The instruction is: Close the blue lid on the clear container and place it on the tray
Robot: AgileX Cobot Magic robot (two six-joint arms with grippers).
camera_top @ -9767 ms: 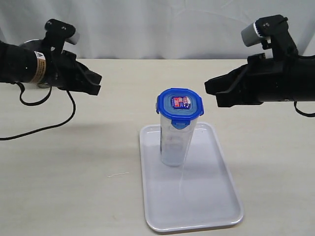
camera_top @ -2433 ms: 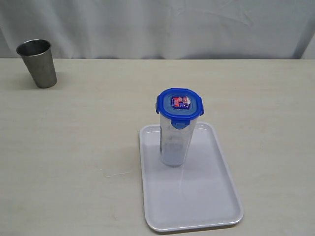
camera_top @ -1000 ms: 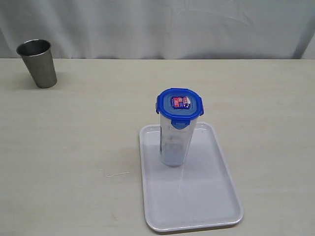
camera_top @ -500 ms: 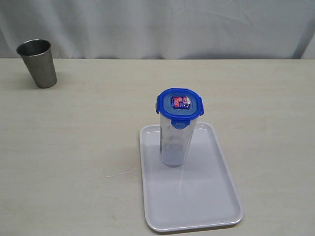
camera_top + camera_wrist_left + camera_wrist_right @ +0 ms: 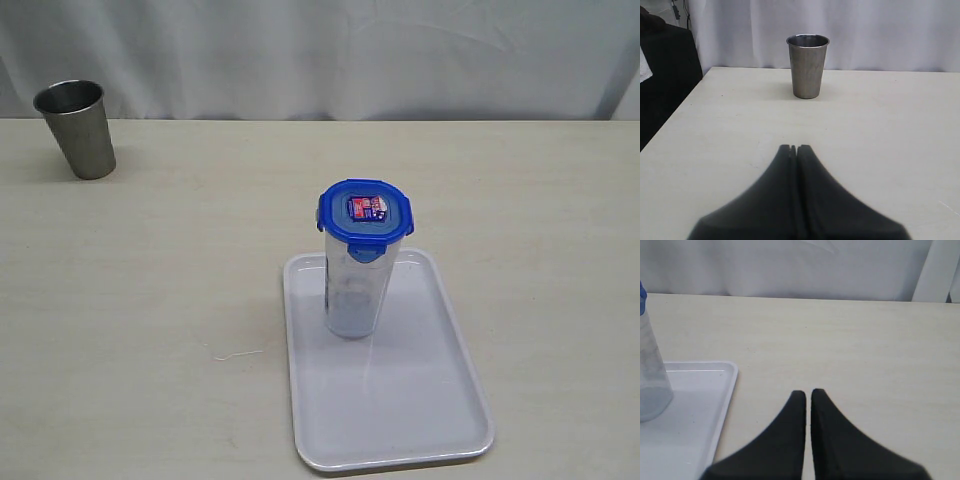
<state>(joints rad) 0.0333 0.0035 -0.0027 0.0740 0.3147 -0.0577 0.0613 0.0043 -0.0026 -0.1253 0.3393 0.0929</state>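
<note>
Clear container (image 5: 355, 295) stood upright on the tray (image 5: 400, 410), toward the tray's far end as the exterior camera saw it. Its base rested inside the raised rim.

Blue lid (image 5: 365, 212) sat on top of the container, level, with the red-and-white sticker facing up. The snap flap on the near face was folded down against the wall. You could not judge the other flaps from these views.

Tray lay flat on the pale table (image 5: 150, 300), with its long side running away from the camera.

Steel cup (image 5: 75, 128) stood upright near the far left corner of the table, well apart from the tray and container.

A thin pale thread-like scrap (image 5: 235, 354) lay on the table just left of the tray.

Your left gripper (image 5: 794, 148) had its fingers pressed tight together with nothing between them. It pointed across the table at the steel cup, which stood ahead of it and well apart.

Your right gripper (image 5: 806, 392) had its fingers drawn in to a hairline slit and held nothing. A corner of the tray and the container's lower wall showed off to one side. The gripper touched neither
</note>
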